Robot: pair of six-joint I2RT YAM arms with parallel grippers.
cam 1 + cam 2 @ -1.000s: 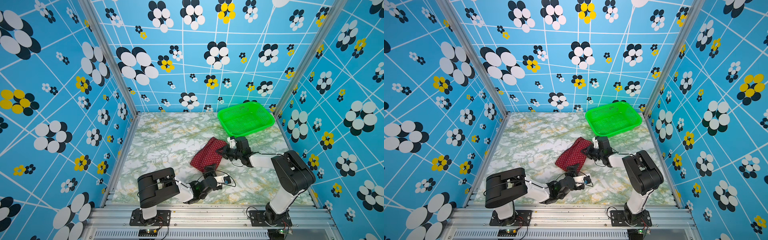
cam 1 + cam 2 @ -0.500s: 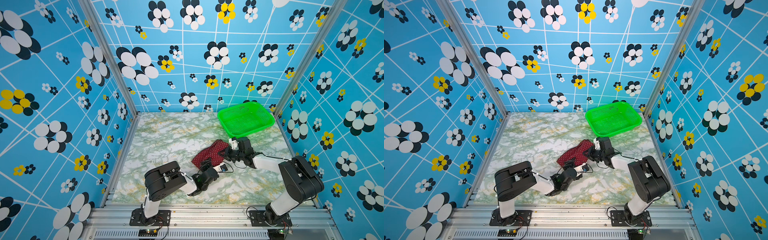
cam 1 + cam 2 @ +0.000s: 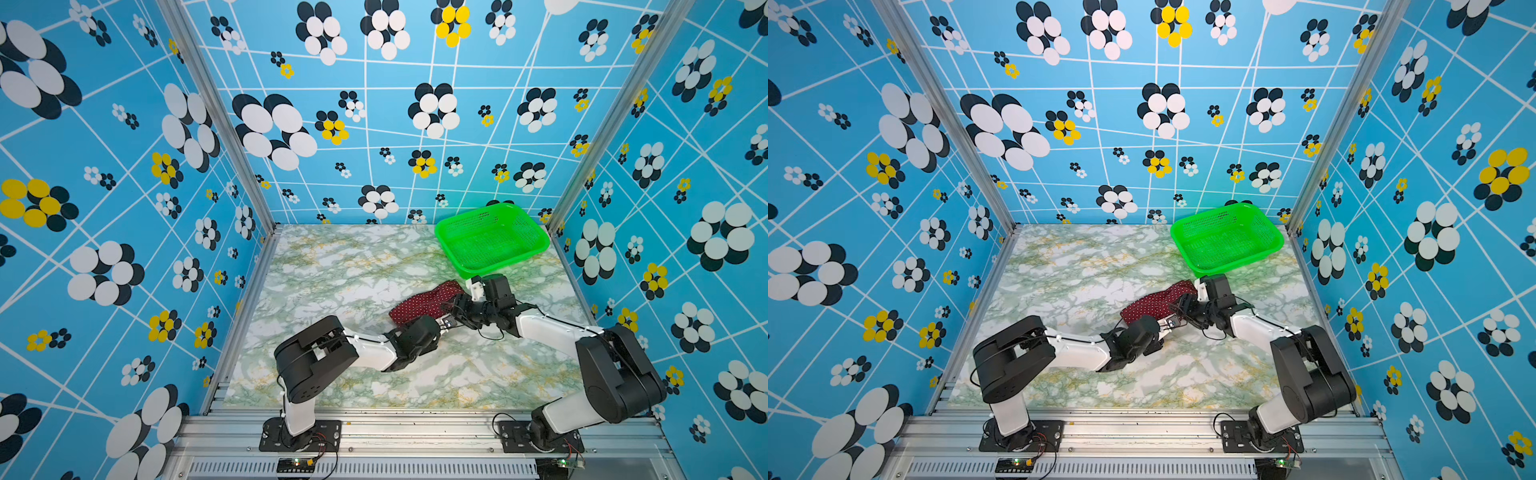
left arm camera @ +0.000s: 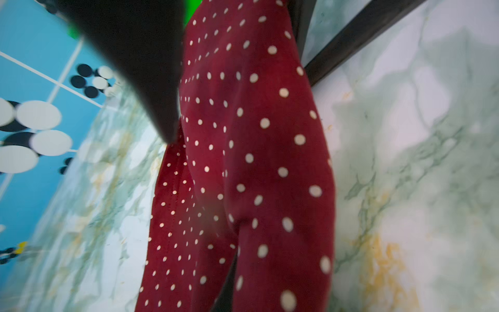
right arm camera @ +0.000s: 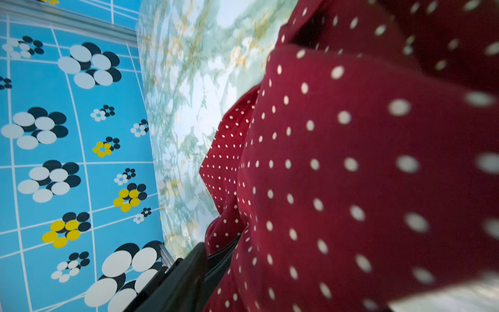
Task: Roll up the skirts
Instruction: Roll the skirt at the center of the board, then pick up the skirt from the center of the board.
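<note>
Skirt (image 3: 424,305) lay long from 8 o'clock to 2 o'clock, pointing at the basket (image 3: 449,249). Whether my left pincer or right pincer gripped it, I couldn't tell.

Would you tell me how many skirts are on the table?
1. The maroon polka-dot skirt lies bunched on the marble table, close to the green basket; no second skirt shows, though its folds could hide one.

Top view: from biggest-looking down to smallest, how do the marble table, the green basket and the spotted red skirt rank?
1. marble table, by far the largest.
2. green basket.
3. spotted red skirt, bunched up and partly hidden, so less of it shows.
</note>
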